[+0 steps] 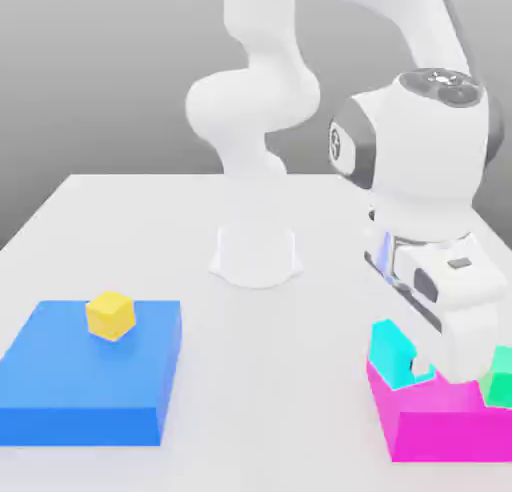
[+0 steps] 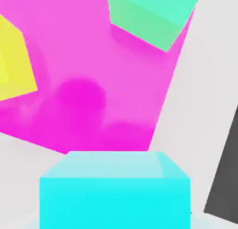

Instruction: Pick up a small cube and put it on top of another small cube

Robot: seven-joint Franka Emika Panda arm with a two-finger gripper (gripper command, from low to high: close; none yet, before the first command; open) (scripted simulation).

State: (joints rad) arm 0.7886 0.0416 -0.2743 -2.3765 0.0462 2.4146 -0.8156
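Note:
The small cyan cube (image 1: 390,348) is held in the air above a flat magenta block (image 1: 440,425) at the exterior view's right. My gripper (image 1: 416,368) has come down over it, and its white hand hides part of the cube. The fingers are shut on the cube's sides. In the hand view the same cyan cube (image 2: 116,191) sits very close, with the magenta block (image 2: 93,60) behind it. A greener mint cube (image 1: 498,375) stands on the same block, at its right end, also visible as the mint cube (image 2: 151,14) in the hand view.
A yellow cube (image 2: 11,60) lies on the magenta block beside the mint one. At the exterior view's left, a large flat blue block (image 1: 90,375) carries another yellow cube (image 1: 110,314). The arm's white base (image 1: 255,255) stands mid-table on the white table (image 1: 270,380).

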